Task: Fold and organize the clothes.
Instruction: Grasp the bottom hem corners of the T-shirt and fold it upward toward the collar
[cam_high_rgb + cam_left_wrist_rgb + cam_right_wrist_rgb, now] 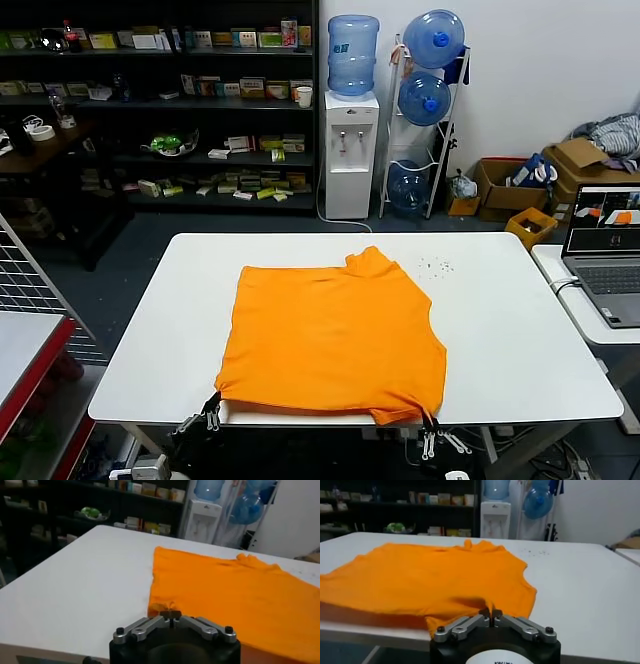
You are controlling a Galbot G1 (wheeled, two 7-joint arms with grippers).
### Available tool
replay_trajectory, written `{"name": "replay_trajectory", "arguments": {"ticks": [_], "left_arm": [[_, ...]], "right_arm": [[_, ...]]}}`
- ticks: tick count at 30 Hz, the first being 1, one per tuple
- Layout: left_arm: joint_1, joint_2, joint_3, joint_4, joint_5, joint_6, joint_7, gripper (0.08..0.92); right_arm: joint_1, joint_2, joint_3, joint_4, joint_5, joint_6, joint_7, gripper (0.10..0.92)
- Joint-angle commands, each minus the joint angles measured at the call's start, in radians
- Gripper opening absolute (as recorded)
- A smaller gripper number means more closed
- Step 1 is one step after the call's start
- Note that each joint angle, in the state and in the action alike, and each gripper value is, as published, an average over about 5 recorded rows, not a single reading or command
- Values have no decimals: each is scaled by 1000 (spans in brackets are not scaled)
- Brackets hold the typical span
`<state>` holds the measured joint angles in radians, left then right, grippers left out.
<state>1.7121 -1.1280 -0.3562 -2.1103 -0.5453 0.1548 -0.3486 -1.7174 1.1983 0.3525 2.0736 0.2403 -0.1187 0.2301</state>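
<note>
The bright orange T-shirt (335, 335) lies spread on the white table (520, 330), its collar end toward the right and its near edge at the table's front edge. My left gripper (213, 400) is shut on the shirt's near left corner (162, 606). My right gripper (428, 412) is shut on the near right corner (487, 605), with a pinch of cloth bunched between the jaws. Both grippers sit at the table's front edge. The shirt (240, 590) is flat in the left wrist view and slightly rippled (430, 575) in the right wrist view.
A laptop (605, 255) sits on a side table to the right. A water dispenser (350, 150), bottle rack (425, 100) and dark shelves (160, 110) stand behind. Small specks (435, 266) lie on the table's far right. A wire rack (30, 290) stands at the left.
</note>
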Motion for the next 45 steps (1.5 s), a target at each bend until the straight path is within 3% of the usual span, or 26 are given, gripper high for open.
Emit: {"name": "replay_trajectory", "arguments": {"ticks": [1, 13, 28, 32, 37, 45], "left_arm": [[-135, 64, 28, 28, -42, -36, 17, 90], [-385, 108, 97, 178, -100, -17, -13, 90], [-484, 85, 154, 301, -39, 6, -45, 96], [-492, 78, 158, 318, -28, 6, -34, 164], [-467, 81, 151, 294, -27, 7, -28, 311], [-329, 79, 100, 229, -28, 6, -11, 536]], "right_arm": [[168, -16, 5, -10, 43, -19, 11, 126], [484, -81, -76, -190, 169, -115, 40, 126], [613, -66, -157, -342, 202, -127, 7, 152], [609, -58, -154, -356, 183, -126, -26, 253], [575, -59, -130, -349, 139, -78, -49, 400], [442, -114, -50, -286, 144, -49, -85, 634]]}}
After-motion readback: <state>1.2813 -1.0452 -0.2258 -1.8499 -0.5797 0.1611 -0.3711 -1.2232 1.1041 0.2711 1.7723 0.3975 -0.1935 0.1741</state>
